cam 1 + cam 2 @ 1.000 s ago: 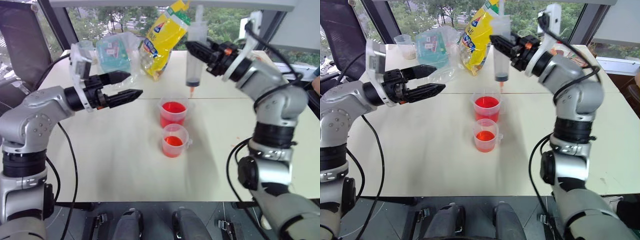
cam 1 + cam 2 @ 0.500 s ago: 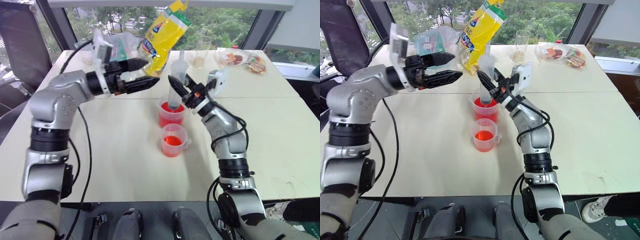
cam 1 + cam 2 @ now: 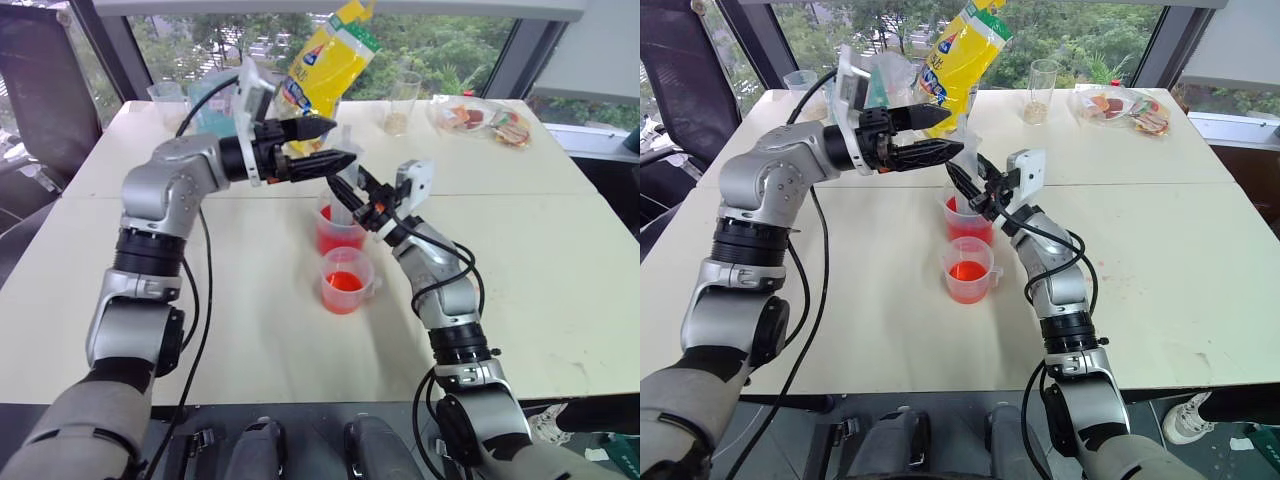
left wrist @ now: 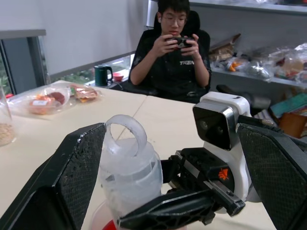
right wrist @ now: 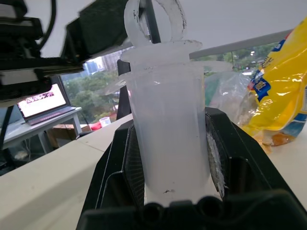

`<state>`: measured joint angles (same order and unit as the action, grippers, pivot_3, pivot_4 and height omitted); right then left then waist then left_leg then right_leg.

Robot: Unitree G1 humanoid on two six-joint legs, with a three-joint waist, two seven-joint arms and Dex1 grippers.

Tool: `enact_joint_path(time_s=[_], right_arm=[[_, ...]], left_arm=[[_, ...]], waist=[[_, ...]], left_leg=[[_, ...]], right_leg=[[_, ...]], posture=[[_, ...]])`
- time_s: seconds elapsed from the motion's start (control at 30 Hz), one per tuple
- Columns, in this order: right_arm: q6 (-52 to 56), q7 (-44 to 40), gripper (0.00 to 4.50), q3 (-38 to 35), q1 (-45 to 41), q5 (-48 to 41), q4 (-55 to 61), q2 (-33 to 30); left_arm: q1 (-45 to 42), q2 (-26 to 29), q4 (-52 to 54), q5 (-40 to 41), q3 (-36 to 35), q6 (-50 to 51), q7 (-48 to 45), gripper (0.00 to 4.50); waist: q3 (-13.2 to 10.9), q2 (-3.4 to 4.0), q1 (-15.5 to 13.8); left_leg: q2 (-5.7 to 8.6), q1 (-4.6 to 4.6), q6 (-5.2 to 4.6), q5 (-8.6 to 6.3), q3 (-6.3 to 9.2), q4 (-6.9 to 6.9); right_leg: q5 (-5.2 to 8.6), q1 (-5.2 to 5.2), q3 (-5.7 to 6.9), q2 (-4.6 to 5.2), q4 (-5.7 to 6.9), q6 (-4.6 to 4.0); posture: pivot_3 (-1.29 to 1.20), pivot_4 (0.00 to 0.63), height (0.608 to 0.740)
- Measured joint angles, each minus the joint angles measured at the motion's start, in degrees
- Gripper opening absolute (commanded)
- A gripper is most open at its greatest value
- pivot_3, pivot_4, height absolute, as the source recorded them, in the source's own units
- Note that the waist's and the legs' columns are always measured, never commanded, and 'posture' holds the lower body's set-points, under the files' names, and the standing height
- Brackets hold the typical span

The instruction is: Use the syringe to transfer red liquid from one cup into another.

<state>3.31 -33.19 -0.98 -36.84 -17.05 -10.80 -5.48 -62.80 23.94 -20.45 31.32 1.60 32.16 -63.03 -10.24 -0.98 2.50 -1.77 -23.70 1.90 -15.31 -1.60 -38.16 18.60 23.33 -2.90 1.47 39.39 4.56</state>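
I see my right gripper clamped on the syringe, upright with its lower end in the taller cup. My left gripper hangs spread just short of the plunger top.

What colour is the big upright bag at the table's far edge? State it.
Yellow, with blue and red print; the bag shows best in the right eye view.
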Motion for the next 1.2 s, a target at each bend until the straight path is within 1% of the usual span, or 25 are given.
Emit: enact_joint_path(time_s=[0.2, 0.47, 0.57, 0.63, 0.73, 0.8, 0.83, 1.2], right_arm=[[-0.3, 0.1, 1.37, 0.0, 0.0, 0.0, -0.9, -0.4], [-0.3, 0.1, 1.37, 0.4, -0.2, 0.1, -1.1, -0.6], [-0.3, 0.1, 1.37, 0.4, -0.2, 0.1, -1.1, -0.8], [-0.3, 0.0, 1.37, 0.4, -0.2, 0.1, -1.1, -0.9], [-0.8, -0.6, 1.37, 0.6, -0.2, 0.1, -1.1, -1.4], [-1.0, -1.0, 1.37, 0.6, -0.2, 0.1, -1.1, -1.7], [-1.1, -1.1, 1.37, 0.7, -0.2, 0.1, -1.1, -1.8], [0.6, -2.0, 1.37, 0.6, -0.1, -0.1, -1.1, -3.0]], left_arm=[[-0.4, -1.4, -2.0, -2.1, 0.4, 0.0, -1.4, 4.50], [-0.8, -3.0, -2.3, -2.7, 1.3, 0.0, -2.5, 4.50], [-1.1, -3.4, -2.8, -3.3, 1.1, -0.1, -2.2, 3.70], [-1.5, -3.6, -3.9, -3.7, 0.8, -0.4, -1.6, 2.75], [-1.9, -3.9, -4.8, -4.5, 0.1, -0.6, -0.9, 1.14], [-2.1, -4.2, -5.5, -4.9, -0.4, -0.8, -0.5, 0.21], [-2.2, -4.4, -5.7, -4.9, -0.5, -0.8, -0.5, 0.07], [-3.7, -5.4, -9.0, -6.2, -0.6, -2.3, -0.6, 0.07]], waist=[[0.0, 0.00, 0.0], [0.0, 0.00, 0.0], [0.0, 0.00, 0.0], [0.0, 0.00, 0.0], [0.0, 0.00, 0.0], [0.0, 0.00, 0.0], [0.0, 0.00, 0.0], [0.0, 0.00, 0.0]], left_leg=[[0.00, 0.00, 0.00, 0.00, 0.00, 0.00], [0.00, 0.00, 0.00, 0.00, 0.00, 0.00], [0.00, 0.00, 0.00, 0.00, 0.00, 0.00], [0.00, 0.00, -0.01, 0.00, 0.00, 0.00], [0.00, 0.00, -0.02, -0.01, 0.00, 0.00], [0.00, 0.00, -0.01, -0.01, 0.00, 0.00], [0.00, 0.00, -0.01, -0.01, 0.00, 0.00], [0.00, 0.00, -0.01, -0.01, 0.00, 0.00]], right_leg=[[0.00, 0.00, 0.00, 0.00, 0.00, 0.00], [0.00, 0.00, -0.01, 0.01, 0.01, 0.00], [0.00, 0.00, -0.01, 0.01, 0.01, 0.00], [0.00, 0.00, 0.00, 0.01, 0.01, 0.00], [0.00, 0.00, 0.00, 0.01, 0.01, 0.00], [0.00, 0.00, 0.00, 0.01, 0.01, 0.00], [0.00, 0.00, 0.00, 0.01, 0.01, 0.00], [0.00, 0.00, 0.00, 0.00, 0.01, 0.00]], posture=[[0.00, 0.150, 0.740], [0.00, 0.150, 0.740], [0.00, 0.150, 0.740], [0.00, 0.150, 0.740], [0.00, 0.150, 0.740], [0.00, 0.150, 0.740], [0.00, 0.150, 0.740], [0.00, 0.150, 0.740]])
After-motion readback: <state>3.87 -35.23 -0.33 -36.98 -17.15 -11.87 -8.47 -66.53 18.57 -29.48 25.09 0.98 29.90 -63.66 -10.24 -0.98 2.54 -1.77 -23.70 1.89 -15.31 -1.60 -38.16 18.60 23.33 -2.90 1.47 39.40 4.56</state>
